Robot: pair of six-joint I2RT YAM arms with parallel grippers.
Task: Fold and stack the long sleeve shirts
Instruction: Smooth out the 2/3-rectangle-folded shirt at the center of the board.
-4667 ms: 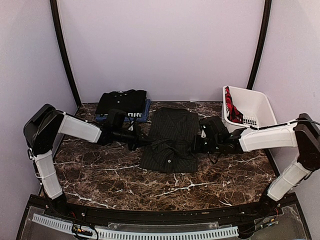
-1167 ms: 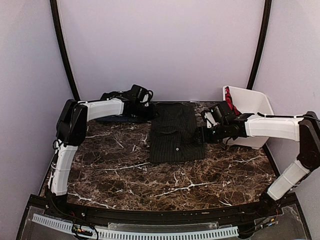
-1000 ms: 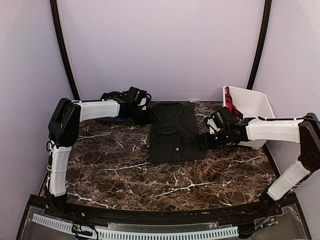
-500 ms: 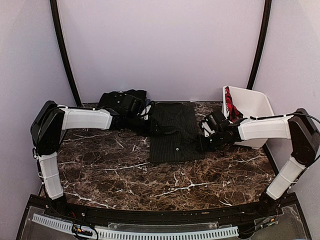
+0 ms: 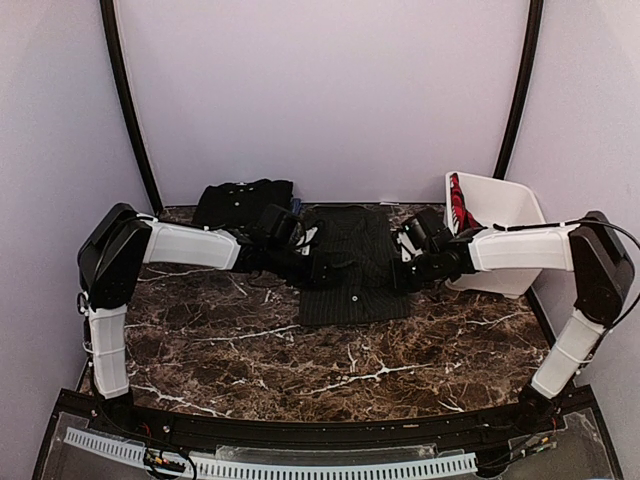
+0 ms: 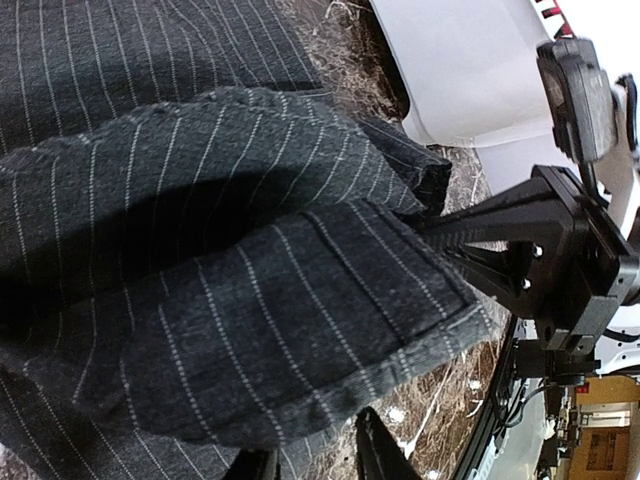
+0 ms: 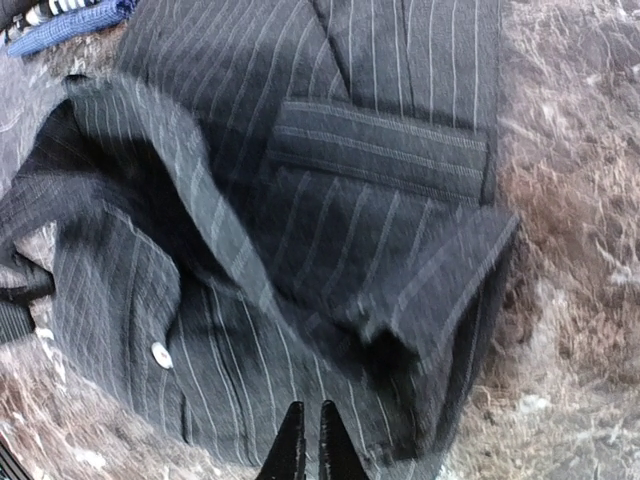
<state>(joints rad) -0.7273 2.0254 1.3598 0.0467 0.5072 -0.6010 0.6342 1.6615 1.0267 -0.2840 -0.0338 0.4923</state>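
Note:
The pinstriped long sleeve shirt (image 5: pixel 352 280) lies half folded in the middle of the table. My left gripper (image 5: pixel 318 268) is at its left edge. In the left wrist view a raised fold of the striped cloth (image 6: pixel 300 330) sits over the left gripper (image 6: pixel 309 431), whose jaws are narrowed on the hem. My right gripper (image 5: pixel 398 275) is at the shirt's right edge, its jaws pressed together (image 7: pixel 311 403) on the cloth (image 7: pixel 230 330). A folded black shirt (image 5: pixel 243 202) rests on the blue shirt (image 5: pixel 296 208) at the back left.
A white plastic basket (image 5: pixel 515 215) stands at the back right, close behind the right arm, with a red cloth (image 5: pixel 460 210) hanging in it. The two arms face each other across the shirt. Dark marble table (image 5: pixel 330 360) stretches toward the near edge.
My left arm has swung from the back-left stack down to the pinstriped shirt's left edge. The left gripper is closing, the right one is shut. The shirt's side edges are lifted and bunched.

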